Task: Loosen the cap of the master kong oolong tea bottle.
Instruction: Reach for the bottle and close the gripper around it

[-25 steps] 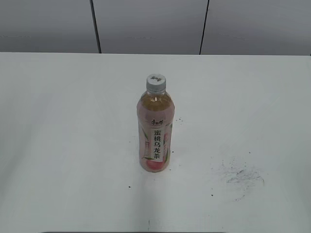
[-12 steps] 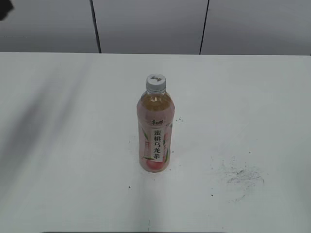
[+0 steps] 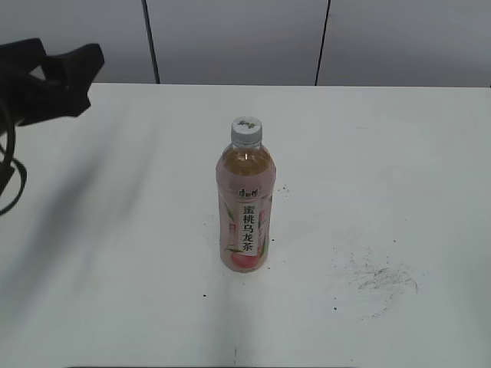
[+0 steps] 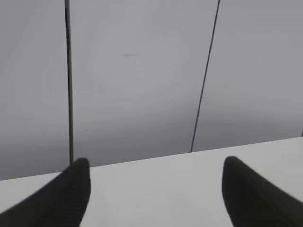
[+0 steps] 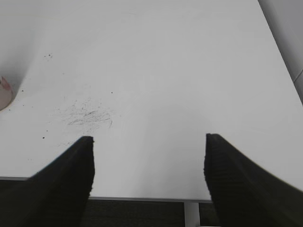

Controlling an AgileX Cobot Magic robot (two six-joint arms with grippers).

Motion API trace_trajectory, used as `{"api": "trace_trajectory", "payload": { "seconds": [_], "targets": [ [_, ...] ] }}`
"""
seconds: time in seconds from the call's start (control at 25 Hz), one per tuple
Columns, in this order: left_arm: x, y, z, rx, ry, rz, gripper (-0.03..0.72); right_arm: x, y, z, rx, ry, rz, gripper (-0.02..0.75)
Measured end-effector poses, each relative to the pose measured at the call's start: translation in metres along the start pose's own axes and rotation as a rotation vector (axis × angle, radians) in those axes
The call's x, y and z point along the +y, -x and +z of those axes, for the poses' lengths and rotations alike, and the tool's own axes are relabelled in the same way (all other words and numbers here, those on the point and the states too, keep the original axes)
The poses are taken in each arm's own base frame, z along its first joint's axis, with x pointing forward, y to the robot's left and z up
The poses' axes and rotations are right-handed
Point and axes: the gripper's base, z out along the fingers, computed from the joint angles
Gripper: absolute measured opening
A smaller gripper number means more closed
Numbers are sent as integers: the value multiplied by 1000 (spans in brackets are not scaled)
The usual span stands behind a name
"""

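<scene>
Here, bottle: the master kong oolong tea bottle point(image 3: 245, 211) stands upright mid-bench point(image 3: 399, 153).
Cap: the cap point(image 3: 247, 131) sits on its neck.
Left claw point(image 4: 154, 194): fingers spread, holding nothing, far left, well apart from the bottle.
Right claw point(image 5: 149, 175): fingers spread, holding nothing, short of the scuff marks point(image 5: 87, 116).

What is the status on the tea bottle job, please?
Both grippers open, empty: left gripper, right gripper. Bottle upright, cap on, untouched. Nothing in the way.
</scene>
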Motion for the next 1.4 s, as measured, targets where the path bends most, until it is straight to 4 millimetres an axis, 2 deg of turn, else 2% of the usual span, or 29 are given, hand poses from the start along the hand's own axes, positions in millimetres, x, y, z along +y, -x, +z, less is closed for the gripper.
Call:
{"api": "trace_trajectory", "payload": {
  "seconds": [0.2, 0.32, 0.64, 0.84, 1.0, 1.2, 1.4],
  "targets": [
    [-18, -24, -35, -44, -182, -28, 587, 0, 0, 0, 0, 0, 0, 544],
    [-30, -36, -51, -7, -301, -11, 590, 0, 0, 0, 0, 0, 0, 544],
    [-51, -51, -68, 74, -563, 60, 550, 0, 0, 0, 0, 0, 0, 544],
    [-52, -66, -57, 152, -600, 34, 594, 0, 0, 0, 0, 0, 0, 544],
    [-50, -76, -39, 185, -616, 27, 599, 0, 0, 0, 0, 0, 0, 544],
    [-54, -76, -15, 184, -675, 13, 600, 0, 0, 0, 0, 0, 0, 544],
    [-71, -74, 4, 150, -737, 19, 599, 0, 0, 0, 0, 0, 0, 544]
  ]
}}
